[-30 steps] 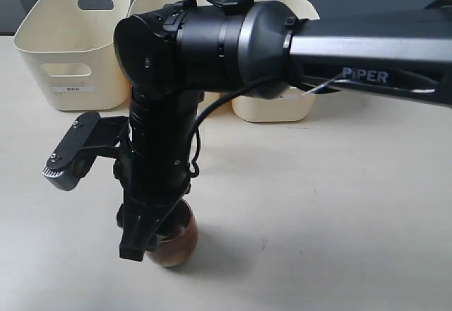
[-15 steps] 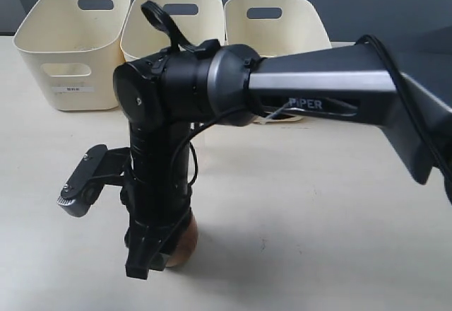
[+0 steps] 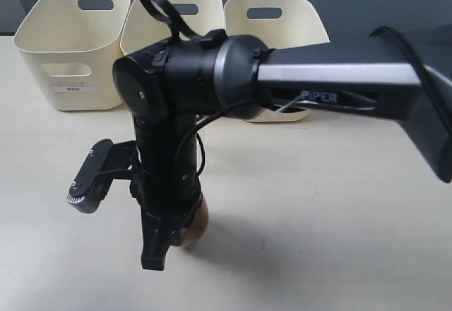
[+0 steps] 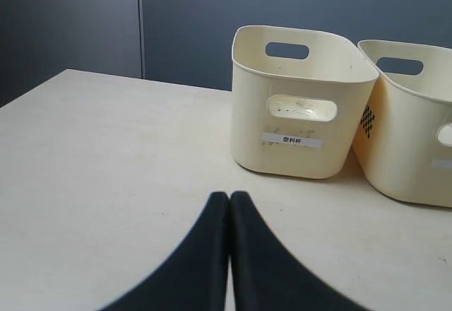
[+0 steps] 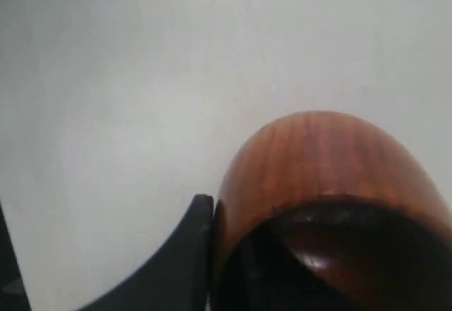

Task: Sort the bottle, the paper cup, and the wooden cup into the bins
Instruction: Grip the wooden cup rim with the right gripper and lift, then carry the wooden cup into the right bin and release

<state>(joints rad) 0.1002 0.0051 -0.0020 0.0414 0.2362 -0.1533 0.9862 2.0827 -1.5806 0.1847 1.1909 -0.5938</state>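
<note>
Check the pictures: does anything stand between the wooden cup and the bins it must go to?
The clear bottle does. The right gripper is at the wooden cup, and the bottle stands between it and the bins, though the arm hides part of that stretch.

The clear bottle stands on the table [image 3: 318, 205] towards the bins [image 3: 70, 49] — they block the far edge

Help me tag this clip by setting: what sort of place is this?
Probably a lab or test bench for robot sorting: a pale table, three labelled cream bins lined against a dark wall, and a Piper arm gripping a wooden cup.
</note>
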